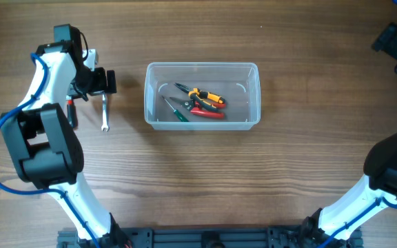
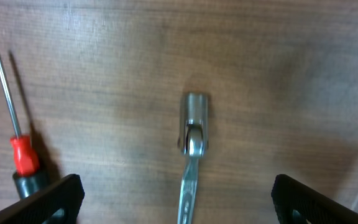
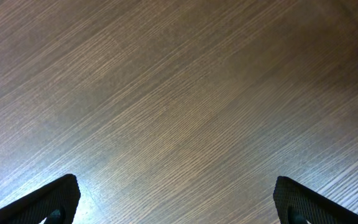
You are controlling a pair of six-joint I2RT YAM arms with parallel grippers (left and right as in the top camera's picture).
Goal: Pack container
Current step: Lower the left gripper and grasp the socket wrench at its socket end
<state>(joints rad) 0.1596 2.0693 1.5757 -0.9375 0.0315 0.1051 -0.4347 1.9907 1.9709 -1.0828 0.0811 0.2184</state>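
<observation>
While the left gripper [image 2: 178,202] hangs spread over a wrench [image 2: 194,124], the container [image 1: 202,66] sits mid-table [image 1: 288,172], three tools already inside.
Left of the container and well apart from it lies the wrench, with a red-handled screwdriver [image 2: 23,152] farther left; inside the container rest orange pliers [image 1: 207,97], a red-handled tool [image 1: 207,113] and a green screwdriver [image 1: 178,114]. Both grippers have their fingers wide apart and hold nothing; the right gripper [image 3: 176,199] is far off to the container's right. I judge the container light, stiff and smooth-walled, likely to skid if a dropped tool knocks it. Should it need steadying, its thick rim on a long side is the sure place to pinch.
</observation>
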